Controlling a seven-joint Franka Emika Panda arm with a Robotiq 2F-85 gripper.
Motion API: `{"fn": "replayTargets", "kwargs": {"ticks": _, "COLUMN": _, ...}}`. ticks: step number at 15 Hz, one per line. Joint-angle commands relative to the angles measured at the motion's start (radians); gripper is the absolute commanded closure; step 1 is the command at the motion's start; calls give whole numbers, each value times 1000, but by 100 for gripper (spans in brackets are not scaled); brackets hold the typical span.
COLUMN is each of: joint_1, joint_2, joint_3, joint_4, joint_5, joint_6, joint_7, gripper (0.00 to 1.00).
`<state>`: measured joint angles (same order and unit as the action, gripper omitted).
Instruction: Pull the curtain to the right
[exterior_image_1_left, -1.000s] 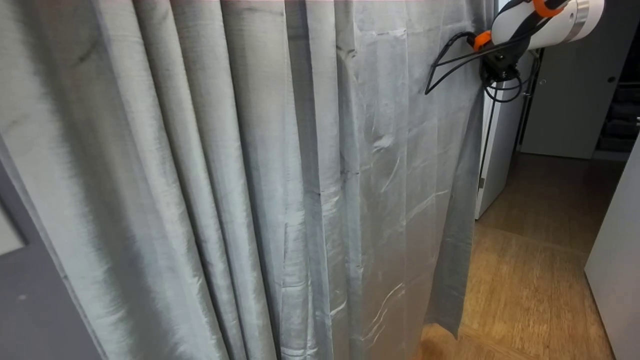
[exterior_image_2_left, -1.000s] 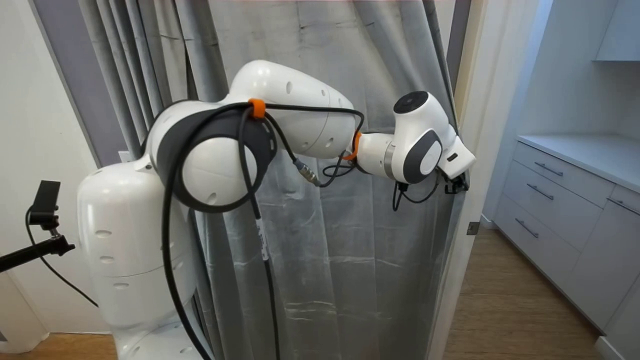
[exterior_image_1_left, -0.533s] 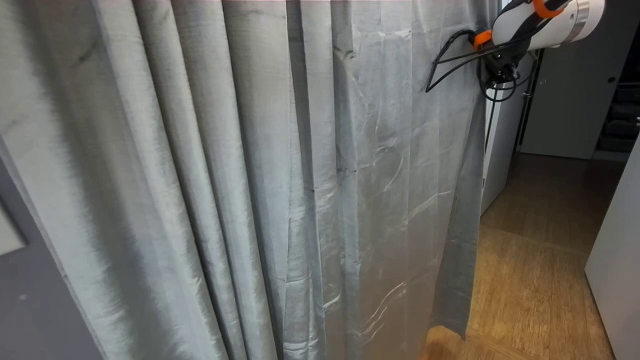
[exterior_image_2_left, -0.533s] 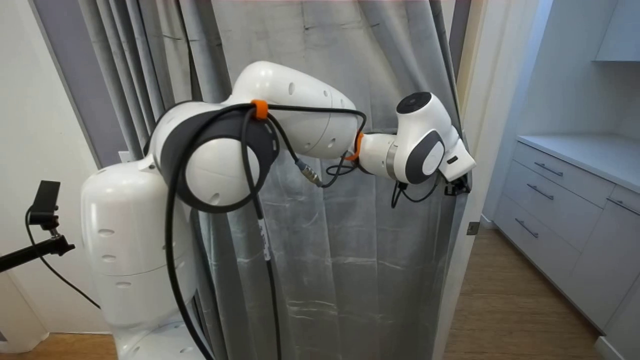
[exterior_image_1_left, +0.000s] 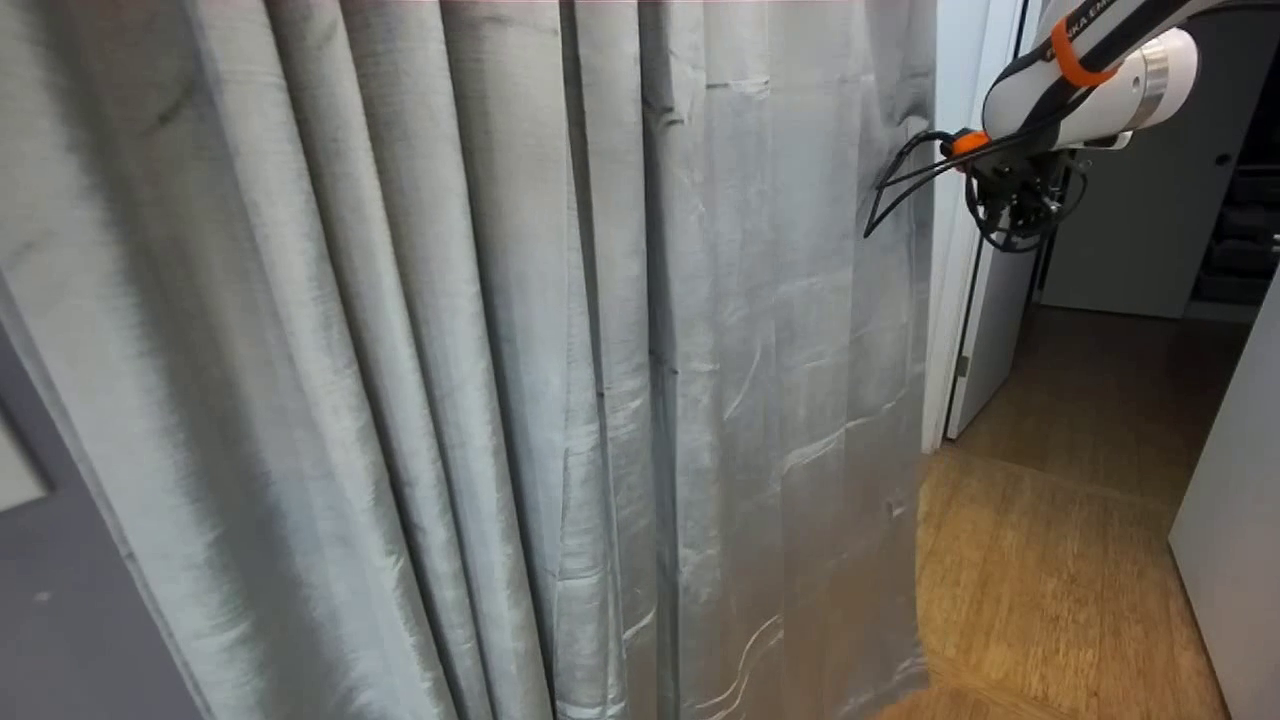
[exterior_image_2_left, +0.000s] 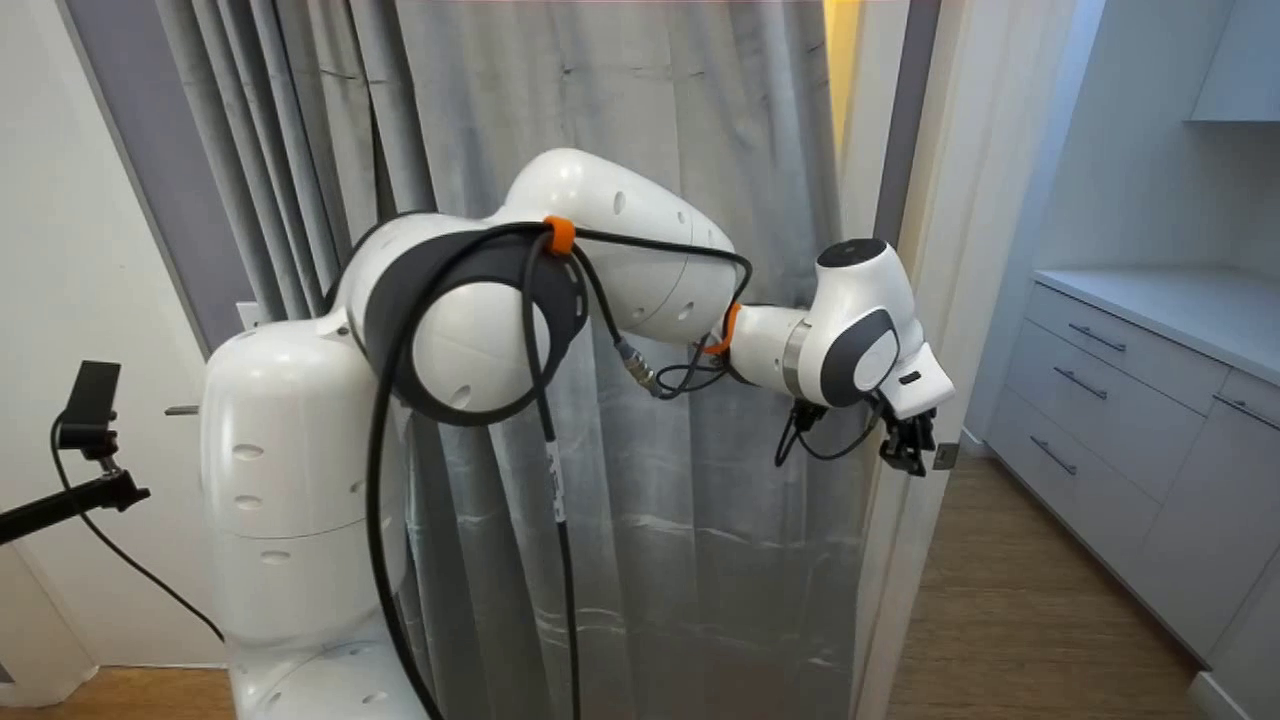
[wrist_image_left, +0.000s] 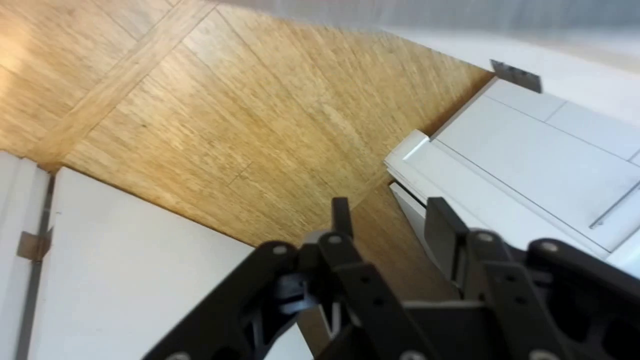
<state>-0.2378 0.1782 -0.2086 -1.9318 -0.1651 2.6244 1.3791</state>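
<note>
"Wrist view first: are you gripping anything from your end?"

"No. I see my gripper with its fingers well parted and nothing caught between them; the floor shows beyond."

"Where's the curtain, then?"

"Hanging wide in both exterior views, its free edge near the door frame. A yellow strip shows past it up high. I'd call the pull nearly done."

"Why have the arm out there?"

"My reading: a pull this way has to finish by the door frame, so my gripper hangs past the curtain's edge. The cable is strapped to the arm, I suppose, so it won't snag."

"What can't you make out?"

"What the curtain hangs from; both exterior views cut its top off. In an exterior view the gripper is a dark tangle, and I can't tell how near the door frame it is. The grey blur topping the wrist view may be curtain, too soft to say."
</note>
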Motion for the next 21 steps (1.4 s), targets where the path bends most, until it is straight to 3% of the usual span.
{"fn": "replayTargets", "kwargs": {"ticks": 1, "joint_1": 33, "joint_2": -21, "joint_3": -42, "joint_4": -29, "joint_5": -38, "joint_6": -70, "joint_7": -70, "gripper": 25}}
{"fn": "replayTargets", "kwargs": {"ticks": 5, "joint_1": 39, "joint_2": -59, "joint_3": -39, "joint_4": -68, "joint_5": -52, "joint_6": -86, "joint_7": -252, "gripper": 1}}
{"fn": "replayTargets", "kwargs": {"ticks": 16, "joint_1": 44, "joint_2": -248, "joint_3": -16, "joint_4": -206, "joint_5": -202, "joint_6": -70, "joint_7": -681, "gripper": 0}}
{"fn": "replayTargets", "kwargs": {"ticks": 21, "joint_1": 36, "joint_2": -357, "joint_3": 0, "joint_4": -297, "joint_5": -139, "joint_6": 19, "joint_7": -944, "gripper": 0}}
